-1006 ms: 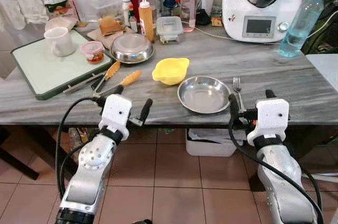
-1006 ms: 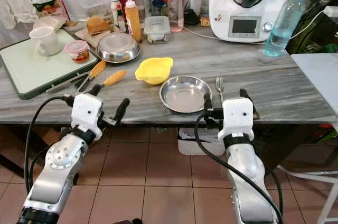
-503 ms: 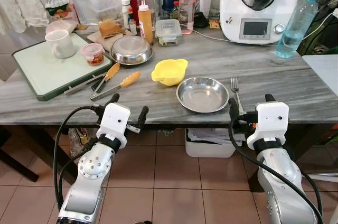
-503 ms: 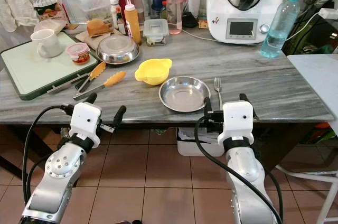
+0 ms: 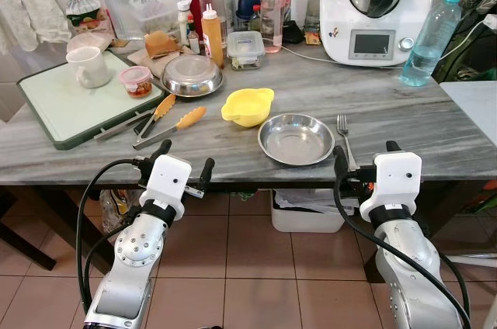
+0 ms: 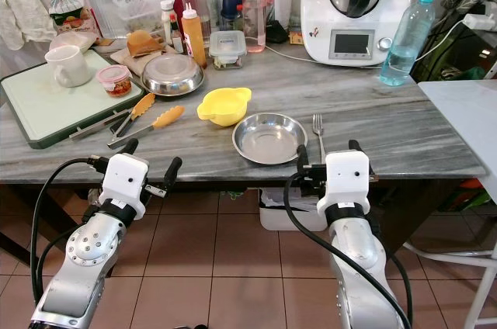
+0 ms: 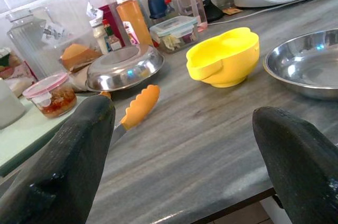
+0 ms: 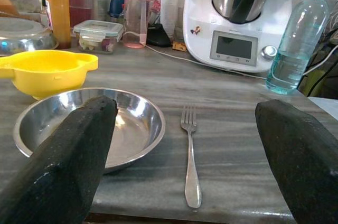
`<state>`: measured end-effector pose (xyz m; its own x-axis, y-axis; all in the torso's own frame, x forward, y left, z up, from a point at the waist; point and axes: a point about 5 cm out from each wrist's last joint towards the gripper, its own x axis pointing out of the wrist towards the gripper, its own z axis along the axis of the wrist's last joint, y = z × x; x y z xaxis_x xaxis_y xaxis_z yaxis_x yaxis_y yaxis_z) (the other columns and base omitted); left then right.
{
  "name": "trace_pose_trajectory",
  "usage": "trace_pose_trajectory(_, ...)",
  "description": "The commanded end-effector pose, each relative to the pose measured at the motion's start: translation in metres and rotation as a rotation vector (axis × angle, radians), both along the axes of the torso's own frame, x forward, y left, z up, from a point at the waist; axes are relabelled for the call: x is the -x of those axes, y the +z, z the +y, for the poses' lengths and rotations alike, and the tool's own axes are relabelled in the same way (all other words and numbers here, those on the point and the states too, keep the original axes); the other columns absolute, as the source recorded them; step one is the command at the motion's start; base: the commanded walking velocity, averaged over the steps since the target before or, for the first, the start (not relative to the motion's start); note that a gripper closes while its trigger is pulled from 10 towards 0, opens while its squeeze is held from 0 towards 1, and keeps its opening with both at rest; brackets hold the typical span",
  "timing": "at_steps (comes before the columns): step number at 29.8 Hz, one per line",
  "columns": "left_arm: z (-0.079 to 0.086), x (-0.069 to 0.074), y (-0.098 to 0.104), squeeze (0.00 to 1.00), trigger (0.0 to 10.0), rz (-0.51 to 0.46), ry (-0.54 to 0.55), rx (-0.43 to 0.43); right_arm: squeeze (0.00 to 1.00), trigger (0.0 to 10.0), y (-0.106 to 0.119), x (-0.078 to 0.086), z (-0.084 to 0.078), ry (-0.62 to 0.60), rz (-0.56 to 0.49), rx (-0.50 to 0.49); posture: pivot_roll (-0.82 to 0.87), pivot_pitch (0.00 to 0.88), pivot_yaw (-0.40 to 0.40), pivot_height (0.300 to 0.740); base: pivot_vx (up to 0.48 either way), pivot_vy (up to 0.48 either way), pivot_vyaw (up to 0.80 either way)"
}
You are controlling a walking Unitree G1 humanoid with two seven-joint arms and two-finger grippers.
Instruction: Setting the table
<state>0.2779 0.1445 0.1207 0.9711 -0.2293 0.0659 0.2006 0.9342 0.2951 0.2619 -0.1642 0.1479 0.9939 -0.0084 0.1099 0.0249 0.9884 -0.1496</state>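
Fork [image 5: 345, 130] beside steel plate [image 5: 296, 139]; left end effector [image 5: 183, 166], right end effector [image 5: 363, 160] released.

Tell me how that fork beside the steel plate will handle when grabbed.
The fork looks like rigid metal, so it likely won't flex. Lying flat on the smooth table, it probably slides and resists pinching. Its thin, shiny handle may slip between fingers.

Steel plate [image 5: 296, 139]: round, shallow, shiny and empty, lying flat at centre frame near the front edge of the grey marbled surface [image 5: 404, 112]. Fork [image 5: 344, 136]: silver, lying flat just right of the plate, apart from it, tines pointing toward the back of the surface. Yellow bowl [image 5: 248, 105]: two-handled, upright, just up and left of the plate's rim.
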Motion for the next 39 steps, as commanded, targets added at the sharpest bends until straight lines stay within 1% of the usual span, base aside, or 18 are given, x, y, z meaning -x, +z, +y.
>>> trace_pose_trajectory(1, 0.0, 0.0, 0.0, 0.0, 10.0, 0.008, 0.004, -0.001, 0.0, 10.0, 0.003, -0.001, 0.001, -0.003, -0.005, -0.012, -0.03, 0.014, 0.068, 0.74, 0.0, 0.0, 0.0)
trace_pose_trajectory(4, 0.0, 0.0, -0.002, 0.0, 10.0, 0.014, 0.002, -0.003, 0.0, 10.0, 0.004, -0.002, 0.003, 0.0, -0.011, -0.015, -0.04, 0.015, 0.068, 0.74, 0.0, 0.0, 0.0)
trace_pose_trajectory(9, -0.001, 0.0, -0.002, 0.0, 10.0, 0.017, 0.01, -0.003, 0.0, 10.0, 0.003, -0.001, 0.006, 0.004, -0.012, -0.018, -0.04, 0.015, 0.069, 0.74, -0.267, 0.0, 0.0)
trace_pose_trajectory(26, 0.001, -0.002, -0.002, 0.0, 10.0, 0.02, 0.017, -0.012, 0.0, 10.0, -0.001, 0.0, 0.004, -0.001, 0.003, -0.017, -0.03, 0.012, 0.073, 0.74, -0.3, 0.0, 0.0)
trace_pose_trajectory(34, 0.001, -0.004, -0.003, 0.0, 10.0, 0.019, 0.021, -0.015, 0.0, 10.0, -0.003, -0.003, 0.003, 0.0, 0.005, -0.018, -0.03, 0.0, 0.065, 0.74, -0.305, 0.0, 0.0)
trace_pose_trajectory(36, 0.001, -0.004, -0.004, 0.0, 10.0, 0.02, 0.021, -0.016, 0.0, 10.0, -0.004, -0.004, 0.003, 0.002, 0.007, -0.018, -0.03, 0.0, 0.062, 0.74, -0.285, 0.0, 0.0)
trace_pose_trajectory(39, 0.002, -0.002, -0.012, 0.0, 10.0, 0.036, 0.026, -0.024, 0.0, 10.0, -0.013, -0.004, 0.002, 0.009, 0.035, -0.026, -0.02, 0.0, 0.06, 0.74, -0.256, 0.0, 0.0)
